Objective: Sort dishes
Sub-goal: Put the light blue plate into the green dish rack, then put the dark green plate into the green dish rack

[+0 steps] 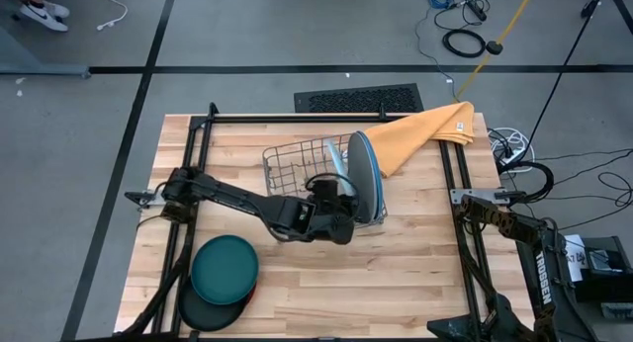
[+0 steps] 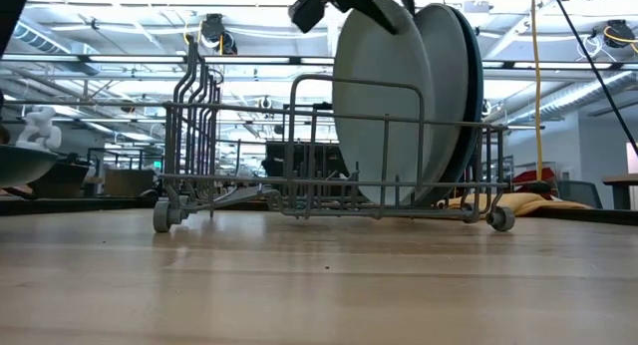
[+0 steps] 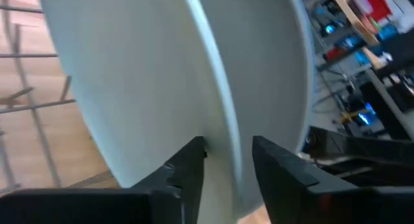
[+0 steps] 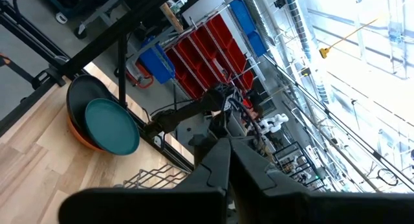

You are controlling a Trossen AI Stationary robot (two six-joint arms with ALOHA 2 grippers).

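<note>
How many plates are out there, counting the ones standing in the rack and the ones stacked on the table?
Large plates standing in the wire rack: 3 (pale blue, grey, bright blue)
Smaller plates stacked on the table: 3 (dark teal, black, orange-red)
Total: 6

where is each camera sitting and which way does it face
High: overhead, facing down; both arms, wire rack.
Low: table height, facing across at the rack; left gripper atop the pale blue plate.
Left wrist: its fingers straddle that plate's rim.
Right wrist: shut right gripper, teal plate.
Shared: high and low show the rack.
</note>
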